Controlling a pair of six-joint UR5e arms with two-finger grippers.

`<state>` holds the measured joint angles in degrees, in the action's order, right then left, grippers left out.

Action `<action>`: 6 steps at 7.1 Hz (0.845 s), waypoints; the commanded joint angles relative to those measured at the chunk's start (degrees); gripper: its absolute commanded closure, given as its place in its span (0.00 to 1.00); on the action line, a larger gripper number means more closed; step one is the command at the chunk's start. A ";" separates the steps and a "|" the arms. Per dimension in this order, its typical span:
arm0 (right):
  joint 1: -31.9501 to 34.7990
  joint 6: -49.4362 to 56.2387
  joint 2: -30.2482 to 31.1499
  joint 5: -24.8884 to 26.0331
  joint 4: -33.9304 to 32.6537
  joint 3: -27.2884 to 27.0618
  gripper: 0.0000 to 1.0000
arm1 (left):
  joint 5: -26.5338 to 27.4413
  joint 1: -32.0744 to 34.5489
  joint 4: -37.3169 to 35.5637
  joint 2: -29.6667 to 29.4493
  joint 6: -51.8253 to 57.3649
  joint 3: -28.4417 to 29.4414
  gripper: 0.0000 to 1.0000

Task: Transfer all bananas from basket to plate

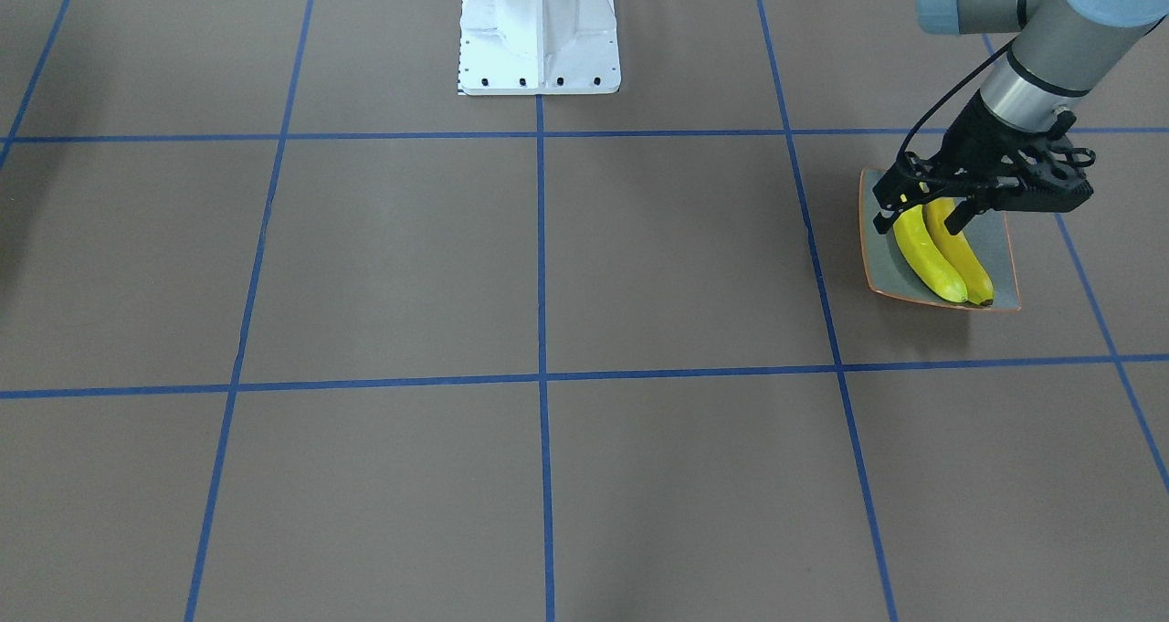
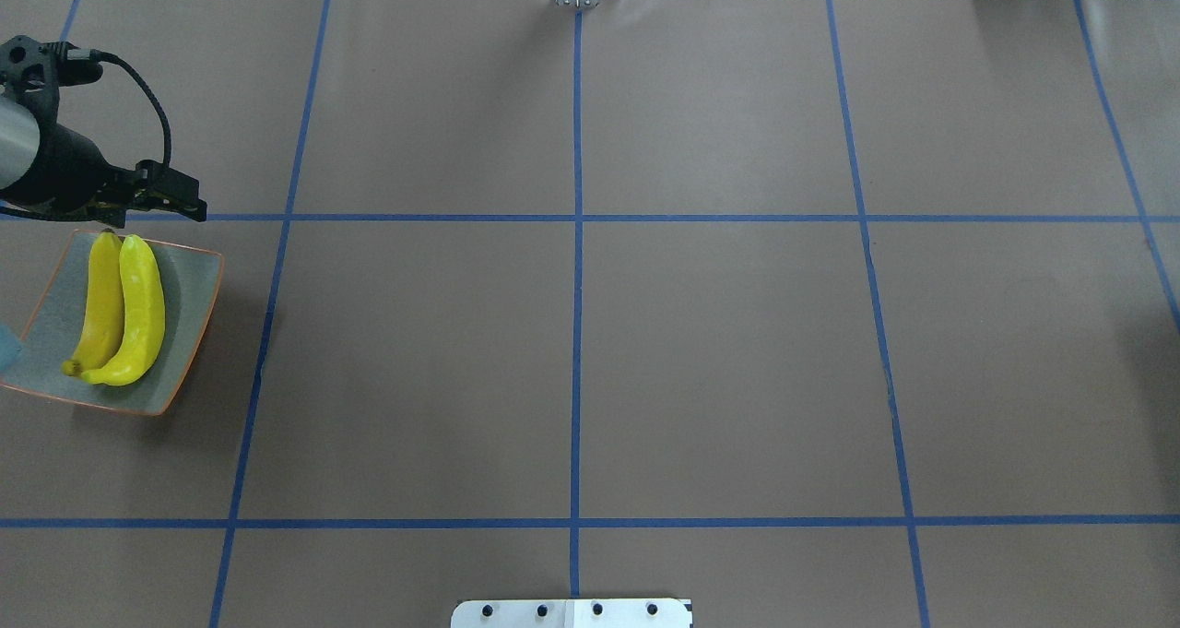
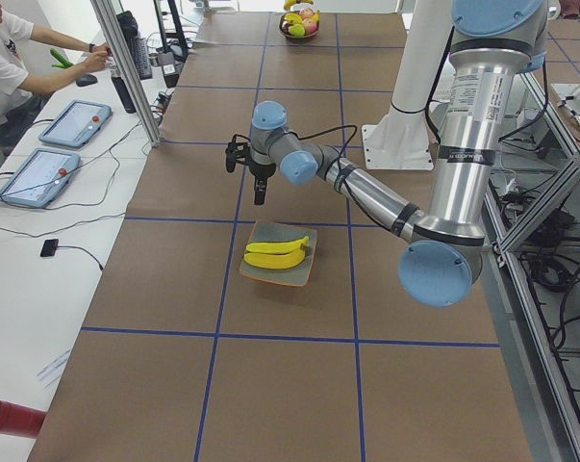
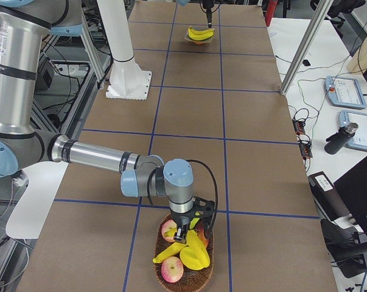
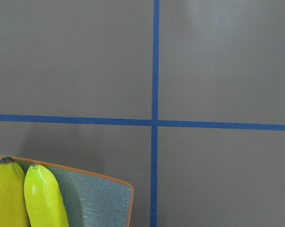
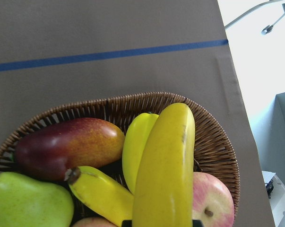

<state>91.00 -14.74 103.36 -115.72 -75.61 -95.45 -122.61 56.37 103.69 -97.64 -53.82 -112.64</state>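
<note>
banana nearest me at this end of the bench sits in the right gripper, which is closed on it, the dark tips just showing on either side of the fruit at the bottom edge of the wrist view. it is right over the wicker basket, where a second banana lies among a red mango, a green pear and an apple; a yellow-green piece beside it i cannot name. well away, at the far end, the plate carries two bananas side by side, touching. the left gripper hangs above the plate's edge, spread open with nothing in it.
</note>
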 commanded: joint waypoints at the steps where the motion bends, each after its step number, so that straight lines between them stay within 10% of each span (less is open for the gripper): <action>1: 0.06 -1.16 -0.52 -0.82 -0.41 -2.97 1.00 | 0.00 -0.03 0.02 -0.62 -0.14 0.76 0.00; 6: -9.65 -31.76 -8.50 -8.91 15.70 -4.83 1.00 | 0.00 -0.12 0.11 -12.54 -6.01 9.96 0.00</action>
<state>86.21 -36.57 97.36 -123.87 -65.78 -100.21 -122.61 56.28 103.73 -106.45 -58.14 -105.71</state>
